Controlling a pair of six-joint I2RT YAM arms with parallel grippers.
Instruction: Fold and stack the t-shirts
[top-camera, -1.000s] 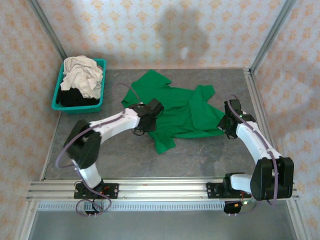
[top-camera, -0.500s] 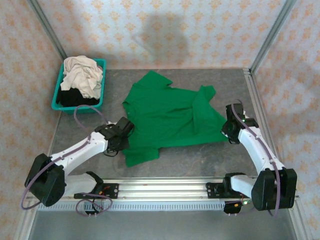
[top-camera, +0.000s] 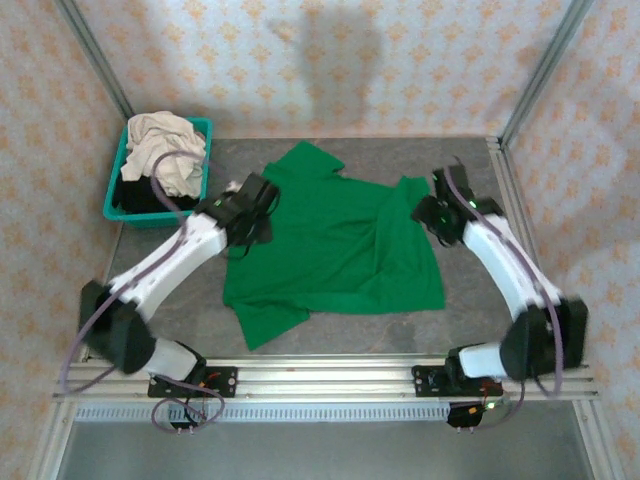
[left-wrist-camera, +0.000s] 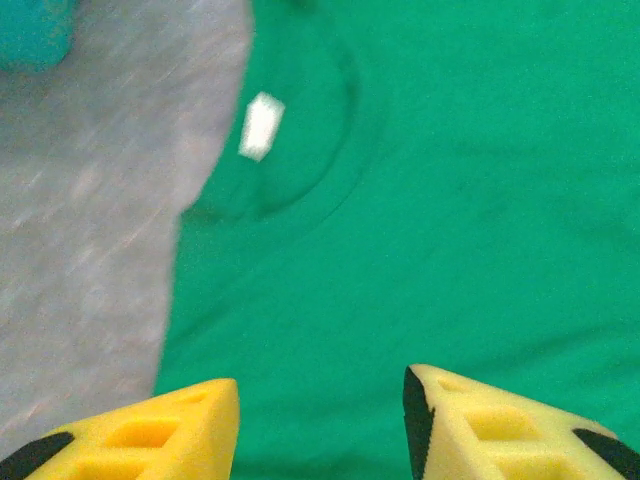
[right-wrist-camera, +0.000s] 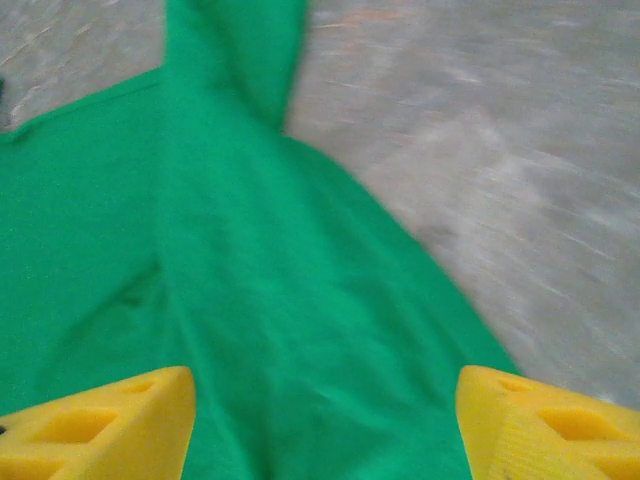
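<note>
A bright green t-shirt lies spread mostly flat on the grey table, with a sleeve folded over at its right side. My left gripper hovers open over the shirt's left edge. In the left wrist view its yellow fingers stand apart above green cloth, near the collar and its white tag. My right gripper is open over the shirt's far right corner. The right wrist view has its gripper wide apart above the cloth, holding nothing.
A teal basket at the far left holds a crumpled cream-white t-shirt on top of a black one. Bare grey table lies around the green shirt. Metal frame posts and patterned walls bound the table.
Both grippers have opened and let go of the green shirt, which now lies flatter and nearer the front. Both arms have swung toward the far side of the shirt.
</note>
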